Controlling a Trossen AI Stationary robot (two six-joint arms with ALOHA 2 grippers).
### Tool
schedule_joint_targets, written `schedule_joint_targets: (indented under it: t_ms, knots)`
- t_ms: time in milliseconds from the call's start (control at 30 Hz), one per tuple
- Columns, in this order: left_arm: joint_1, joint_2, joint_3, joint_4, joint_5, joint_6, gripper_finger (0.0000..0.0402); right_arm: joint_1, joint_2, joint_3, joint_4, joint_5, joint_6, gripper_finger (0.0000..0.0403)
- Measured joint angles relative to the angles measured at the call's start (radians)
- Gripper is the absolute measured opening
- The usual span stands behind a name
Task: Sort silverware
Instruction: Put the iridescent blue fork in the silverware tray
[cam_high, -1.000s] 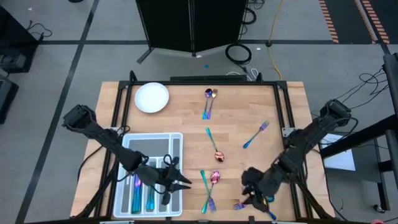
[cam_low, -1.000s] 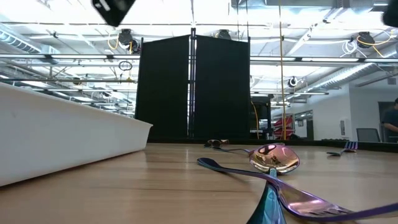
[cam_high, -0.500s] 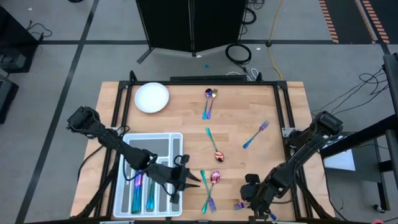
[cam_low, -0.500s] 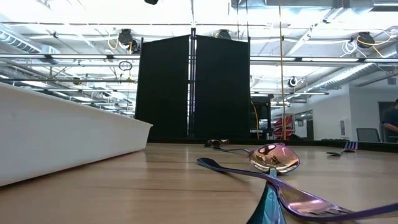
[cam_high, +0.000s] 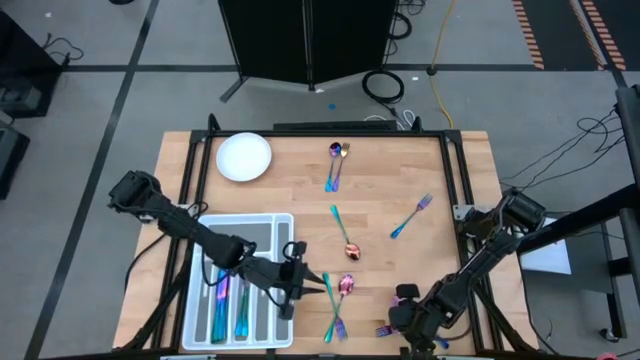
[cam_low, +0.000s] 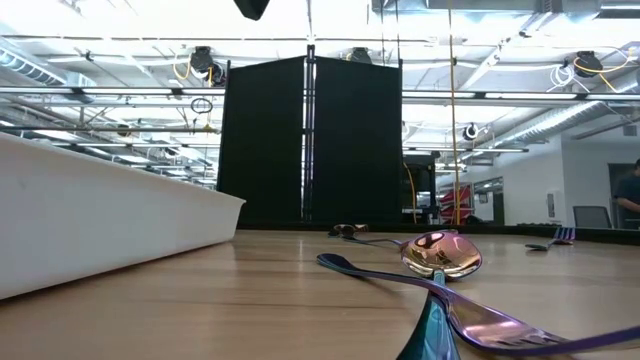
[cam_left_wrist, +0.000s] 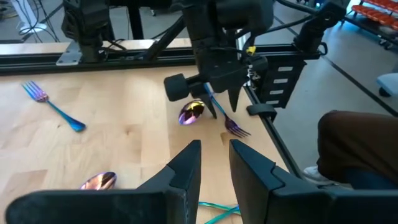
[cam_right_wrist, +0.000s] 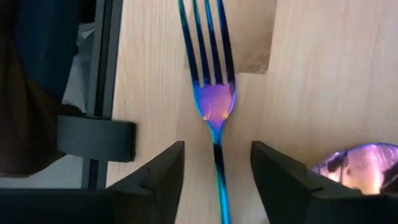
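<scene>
We note the white round plate (cam_high: 244, 157) at the far left corner of the table (cam_high: 300, 195), well apart from both arms. The compartment tray (cam_high: 250, 222) sits at the near left, with a few rainbow pieces (cam_high: 229, 310) already lying in its slots; in the low view its white wall (cam_low: 110, 215) fills the left of the picture. Nothing stands between the arms and the loose pieces.

The table is light wood with a black frame. Beyond it stands a black panel (cam_low: 310, 140) on a grey floor, with coiled cable (cam_high: 383, 85) just past the far edge (a person's brown sleeve shows at the edge of the left wrist view).

Silverware, all iridescent blue, purple, teal and gold, lies scattered: a pair (cam_high: 337, 160) at the far middle, a fork (cam_high: 410, 216) to the right, a spoon (cam_high: 347, 243) at the centre, a crossed spoon and teal piece (cam_high: 336, 300) near the front edge.

The left gripper (cam_high: 298, 283) hovers just right of the tray, beside that crossed pair, its fingers (cam_left_wrist: 186, 171) a narrow gap apart and holding nothing. The right gripper (cam_high: 412, 318) is down at the near right edge, fingers (cam_right_wrist: 163, 171) spread to either side of a fork (cam_right_wrist: 211, 93) that lies flat on the wood, with a spoon bowl (cam_right_wrist: 360, 167) just beside
</scene>
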Motion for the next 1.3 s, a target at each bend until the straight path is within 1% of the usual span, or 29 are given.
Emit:
schedule_joint_targets:
  t_ms: [100,400,467,567,700,800,900,967,1167,1200,1233,1300]
  knots:
    - [0.003,0.0,0.0,-0.001,0.0,0.003,0.0084,0.002,-0.001,-0.001,-0.003,0.027,0.002,0.0144]
    - [0.005,0.0,0.0,-0.017,0.0,0.003,0.0084,0.03,0.003,-0.003,-0.002,0.071,-0.003,0.0023]
    - [0.005,0.0,0.0,-0.017,0.0,0.003,0.0084,0.03,-0.002,-0.003,0.005,0.078,-0.003,0.0007]
    - [0.005,0.0,0.0,-0.016,0.0,0.002,0.0084,0.029,-0.01,-0.007,0.04,0.112,-0.002,0.0009]
    - [0.005,0.0,0.0,-0.016,0.0,-0.002,0.0084,0.028,-0.009,-0.007,0.155,0.177,-0.02,0.0005]
    - [0.005,0.0,0.0,-0.014,0.0,-0.002,0.0084,0.028,-0.009,-0.007,0.249,0.288,-0.07,0.0003]
    - [0.005,0.0,0.0,-0.014,0.0,-0.004,0.0084,0.028,-0.01,-0.006,0.348,0.415,-0.147,0.0002]
    - [0.005,0.0,0.0,-0.013,0.0,-0.005,0.0084,0.022,-0.011,-0.005,0.406,0.481,-0.203,0.0002]
    - [0.005,0.0,0.0,-0.012,-0.003,-0.023,0.0084,-0.013,-0.045,-0.005,0.574,0.575,-0.347,0.0001]
    - [0.004,0.0,0.0,-0.012,-0.027,-0.043,0.0084,-0.018,-0.057,-0.005,0.587,0.601,-0.362,0.0001]
    - [0.004,0.0,0.0,-0.013,-0.081,-0.078,0.0084,-0.023,-0.071,-0.005,0.591,0.633,-0.374,0.0001]
    - [0.004,0.0,0.0,-0.027,-0.251,-0.178,0.0084,-0.035,-0.101,-0.005,0.591,0.719,-0.394,0.0001]
